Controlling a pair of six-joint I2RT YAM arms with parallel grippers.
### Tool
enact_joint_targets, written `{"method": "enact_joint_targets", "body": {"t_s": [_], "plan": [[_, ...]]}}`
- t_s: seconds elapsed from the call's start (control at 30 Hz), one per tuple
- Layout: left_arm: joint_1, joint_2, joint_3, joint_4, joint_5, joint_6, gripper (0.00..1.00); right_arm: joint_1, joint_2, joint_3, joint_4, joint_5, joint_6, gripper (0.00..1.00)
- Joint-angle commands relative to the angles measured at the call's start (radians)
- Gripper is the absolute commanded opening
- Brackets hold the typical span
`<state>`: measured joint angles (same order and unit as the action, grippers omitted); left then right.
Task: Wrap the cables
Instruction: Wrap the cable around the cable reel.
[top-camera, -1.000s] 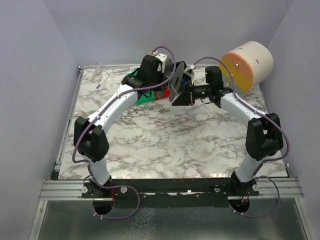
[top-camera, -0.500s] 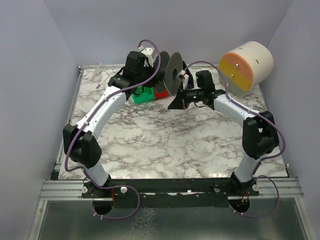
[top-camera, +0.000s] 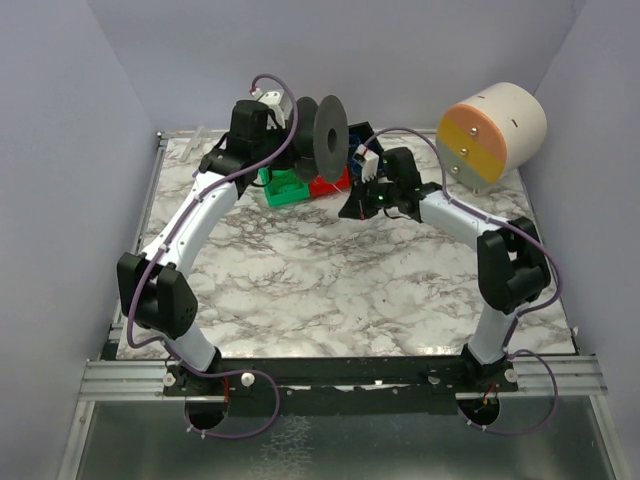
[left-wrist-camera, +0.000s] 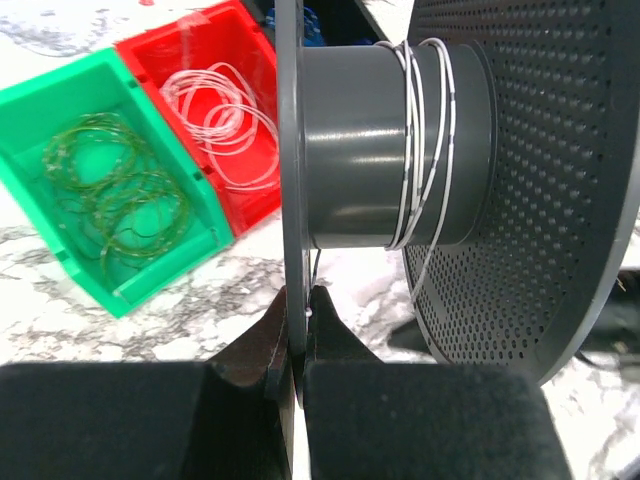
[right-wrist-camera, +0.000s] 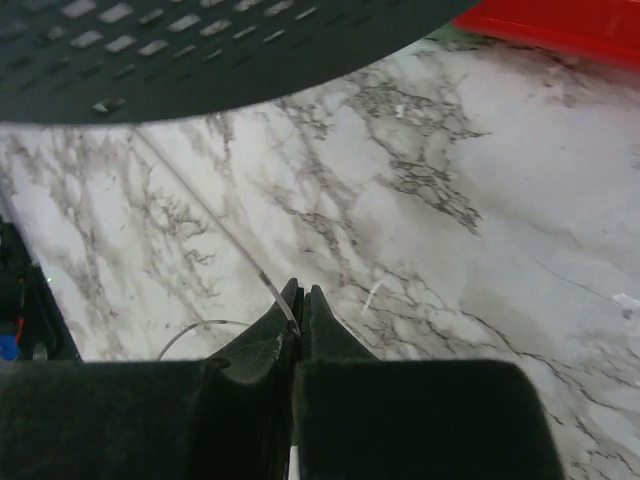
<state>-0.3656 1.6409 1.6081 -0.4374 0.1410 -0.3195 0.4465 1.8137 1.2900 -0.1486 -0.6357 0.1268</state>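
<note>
Clamping left gripper (left-wrist-camera: 297, 305): its jaws are pressing together on the thin rim of the spool (left-wrist-camera: 380, 150), holding it up off the table (right-wrist-camera: 480, 220) at the far middle.
spool: it is hanging with its grey core level, and its other, perforated disc (left-wrist-camera: 530, 200) is standing on the side away from the left gripper.
white cable (left-wrist-camera: 418, 140): a few turns are sitting around the core, and one strand is dropping off them past the disc.
right gripper (right-wrist-camera: 297, 300): its jaws are pinching together on a thin strand of white cable, which is running up and left from the fingertips toward the disc overhead.
green bin (left-wrist-camera: 150, 275): it is sitting on the far part of the table below the spool, holding loose green cables (left-wrist-camera: 115, 190).
red bin (left-wrist-camera: 250, 205): it is sitting just right of the green bin, holding loose whitish cables (left-wrist-camera: 220, 110).
</note>
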Motion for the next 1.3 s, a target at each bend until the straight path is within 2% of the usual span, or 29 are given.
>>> {"method": "enact_joint_targets", "body": {"t_s": [0.0, 0.13, 0.27, 0.5, 0.63, 0.77, 0.87, 0.97, 1.27], "plan": [[0.011, -0.081, -0.005, 0.114, 0.23, 0.017, 0.0, -0.063, 0.035, -0.028, 0.018, 0.139, 0.071, 0.01], [0.011, -0.092, -0.005, 0.098, 0.373, 0.08, 0.0, -0.153, 0.011, -0.064, 0.068, 0.102, 0.121, 0.0], [0.011, -0.103, 0.005, 0.05, 0.4, 0.166, 0.0, -0.24, -0.037, -0.091, 0.097, 0.058, 0.147, 0.01], [-0.009, -0.115, 0.001, 0.02, 0.476, 0.2, 0.0, -0.274, -0.123, -0.154, 0.14, 0.202, 0.147, 0.0], [-0.047, -0.111, 0.001, -0.02, 0.45, 0.252, 0.0, -0.283, -0.122, -0.154, 0.14, 0.226, 0.144, 0.0], [-0.086, -0.104, 0.027, -0.079, 0.397, 0.312, 0.0, -0.284, -0.126, -0.138, 0.116, 0.347, 0.082, 0.01], [-0.131, -0.097, 0.059, -0.153, 0.353, 0.412, 0.0, -0.298, -0.139, -0.147, 0.131, 0.44, 0.075, 0.01], [-0.176, -0.089, 0.064, -0.203, 0.324, 0.475, 0.0, -0.339, -0.148, -0.169, 0.169, 0.393, 0.118, 0.01], [-0.266, -0.054, 0.085, -0.254, 0.188, 0.569, 0.0, -0.466, -0.213, -0.252, 0.349, 0.071, 0.245, 0.01]]}}
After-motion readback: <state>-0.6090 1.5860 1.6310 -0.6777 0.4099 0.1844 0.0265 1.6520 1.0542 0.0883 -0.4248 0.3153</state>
